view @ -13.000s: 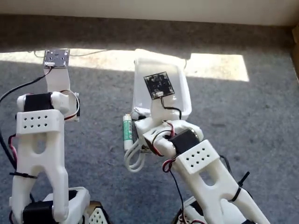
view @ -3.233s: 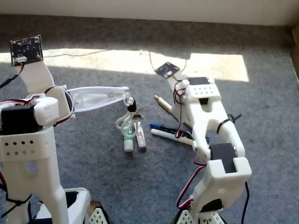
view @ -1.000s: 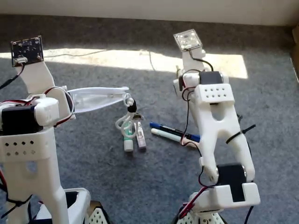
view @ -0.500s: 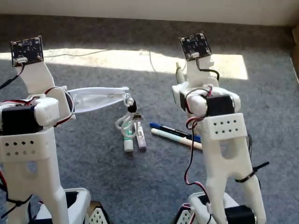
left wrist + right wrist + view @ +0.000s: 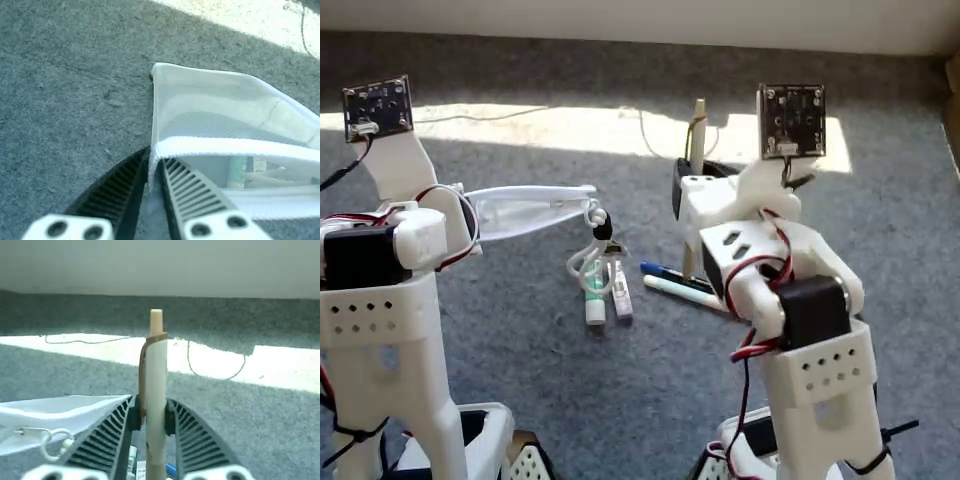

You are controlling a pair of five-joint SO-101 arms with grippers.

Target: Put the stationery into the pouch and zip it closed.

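My left gripper [image 5: 154,172] is shut on the rim of the clear mesh pouch [image 5: 215,112], holding it up off the carpet; in the high view the pouch [image 5: 532,211] stretches right from that gripper [image 5: 472,224]. Its zip cord and ring [image 5: 588,262] dangle at the far end. My right gripper [image 5: 150,420] is shut on a beige pen [image 5: 155,370], upright above the carpet and to the right of the pouch [image 5: 60,412]. In the high view this pen [image 5: 698,135] sticks up from the right gripper [image 5: 690,195]. A blue pen [image 5: 672,273], a white pen [image 5: 678,291] and two short markers [image 5: 593,296] lie on the carpet.
Grey carpet [image 5: 880,250] covers the floor, with a sunlit strip [image 5: 570,128] and a thin cable [image 5: 640,125] at the back. A wall base runs along the far edge. Open carpet lies to the right of the right arm.
The right arm has risen from the carpet with the beige pen and swung back, so the pen now stands upright. The left arm and pouch have risen too.
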